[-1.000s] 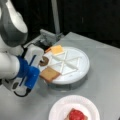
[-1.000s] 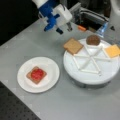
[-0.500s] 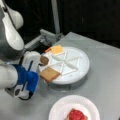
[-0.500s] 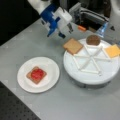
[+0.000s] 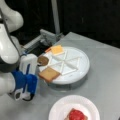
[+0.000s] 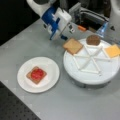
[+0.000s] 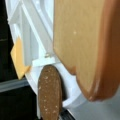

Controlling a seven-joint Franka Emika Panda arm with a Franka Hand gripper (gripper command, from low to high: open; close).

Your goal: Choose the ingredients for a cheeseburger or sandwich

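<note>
I have the gripper (image 6: 65, 37) at upper left in a front view, just beside the toast square (image 6: 73, 46); its jaws are parted. The toast lies flat, overhanging the divided tray's (image 6: 100, 79) rim, corner pointing outward. It looks light and stiff; I'd pinch that overhanging edge. The started sandwich (image 6: 36, 74), toast under red disc, sits on the paper plate (image 6: 51, 82) at lower left
</note>
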